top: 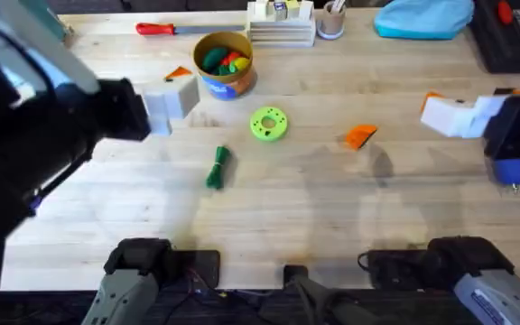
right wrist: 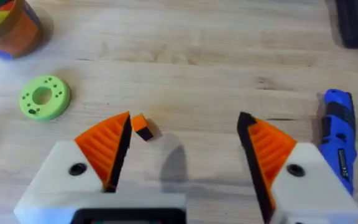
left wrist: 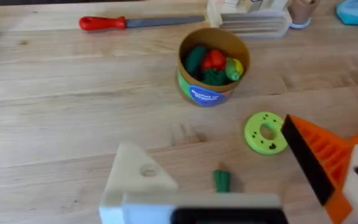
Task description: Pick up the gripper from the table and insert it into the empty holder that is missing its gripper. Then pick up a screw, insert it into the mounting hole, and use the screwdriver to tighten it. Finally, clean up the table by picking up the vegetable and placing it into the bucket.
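Overhead, the small ribbed orange plastic wedge finger (top: pixel 360 136) lies loose mid-table, right of the lime disc (top: pixel 269 124); light, stiff, best pinched across its flat sides; the right gripper (right wrist: pixel 185 146) gapes wide, empty.

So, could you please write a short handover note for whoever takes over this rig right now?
Left gripper: raised at the table's left, holding nothing; one orange finger, the other holder bare.
Right gripper: open, empty, both orange fingers on, above the loose gripper.
Screwdriver lies at the table's right edge; vegetable at centre-left; bucket behind it with toy food inside.
Done: nothing yet.
Left: pick up and insert the gripper, fit and tighten a screw, put the vegetable in the bucket.
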### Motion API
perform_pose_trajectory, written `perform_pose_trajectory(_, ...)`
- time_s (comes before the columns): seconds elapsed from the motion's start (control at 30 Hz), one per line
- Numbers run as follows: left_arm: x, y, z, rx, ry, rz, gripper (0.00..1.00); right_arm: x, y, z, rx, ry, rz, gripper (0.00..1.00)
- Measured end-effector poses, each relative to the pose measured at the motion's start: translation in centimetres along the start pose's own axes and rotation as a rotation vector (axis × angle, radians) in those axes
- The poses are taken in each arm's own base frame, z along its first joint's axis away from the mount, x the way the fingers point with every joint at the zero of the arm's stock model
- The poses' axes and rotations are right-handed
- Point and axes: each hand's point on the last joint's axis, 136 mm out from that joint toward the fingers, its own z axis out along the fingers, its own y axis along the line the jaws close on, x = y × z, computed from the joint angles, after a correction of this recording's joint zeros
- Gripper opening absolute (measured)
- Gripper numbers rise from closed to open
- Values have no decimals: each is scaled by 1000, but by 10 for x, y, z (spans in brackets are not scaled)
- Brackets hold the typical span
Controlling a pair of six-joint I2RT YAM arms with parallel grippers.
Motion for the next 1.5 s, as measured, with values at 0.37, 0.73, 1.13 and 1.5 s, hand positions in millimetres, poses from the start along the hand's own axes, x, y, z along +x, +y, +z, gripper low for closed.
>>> perform_pose_trajectory(0.37,55,-20,47,157,315,-71,995,-8,0,4,-1,21,1,991)
perform_pose_trajectory(0.73,136,-42,89,240,557,-63,447,-9,0,4,-1,21,1,991)
perform_pose_trajectory(1.13,72,-52,71,286,267,-8,921,-3,0,4,-1,44,2,991)
perform_pose_trajectory(1.5,-51,-86,-10,442,-340,145,993,53,1,-5,-3,273,9,991)
